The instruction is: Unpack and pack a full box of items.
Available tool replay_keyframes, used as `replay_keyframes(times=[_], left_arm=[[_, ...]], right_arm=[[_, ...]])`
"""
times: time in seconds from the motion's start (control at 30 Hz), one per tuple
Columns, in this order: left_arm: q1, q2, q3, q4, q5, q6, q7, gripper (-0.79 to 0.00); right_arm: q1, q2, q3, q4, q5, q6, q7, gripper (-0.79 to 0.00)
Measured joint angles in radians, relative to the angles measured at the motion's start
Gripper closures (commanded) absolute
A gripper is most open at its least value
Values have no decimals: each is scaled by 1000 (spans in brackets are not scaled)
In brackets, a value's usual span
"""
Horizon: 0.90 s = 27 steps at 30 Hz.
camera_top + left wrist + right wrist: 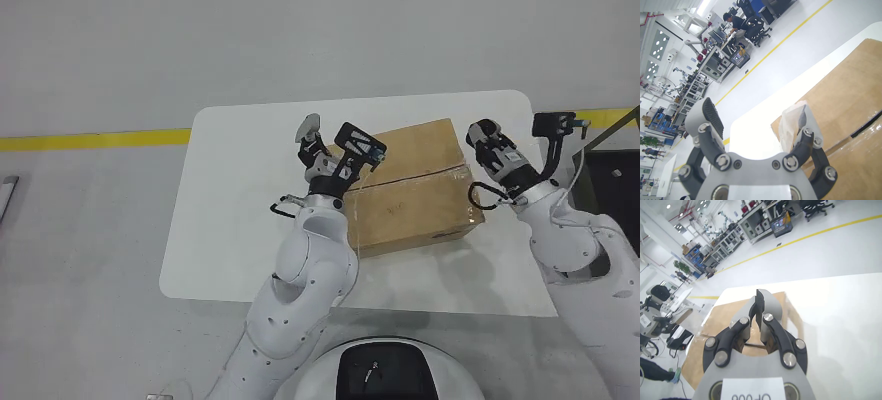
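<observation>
A closed cardboard box [415,185] lies on the white table [230,200], with a taped seam across its top and glossy tape on the near half. My left gripper [313,142] hovers at the box's left far corner, open. A crumpled scrap of clear tape [789,125] clings to one of its fingers [808,121], and the box top [848,91] lies just beyond it. My right gripper [483,132] is shut with nothing in it, beside the box's right far corner. Its closed fingertips [758,302] stand over the bare table just right of the box [728,313].
Bare table surface stretches left of the box [230,230] and along the front edge. A yellow floor line [90,140] runs behind the table. Dark equipment [610,170] stands off the table's right side.
</observation>
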Motion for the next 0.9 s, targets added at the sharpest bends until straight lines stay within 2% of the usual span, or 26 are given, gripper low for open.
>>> replay_keyframes(times=[0.2, 0.57, 0.9], left_arm=[[-22, -15, 20, 25, 4, -13, 2, -785], [-93, -54, 100, 101, 17, -48, 23, -785], [-165, -101, 191, 203, 25, -66, 42, -785]], right_arm=[[-58, 8, 94, 60, 36, 19, -3, 0], [-68, -3, 29, 116, 63, -1, -19, 0], [-101, 2, 78, 103, 90, -24, -24, 0]])
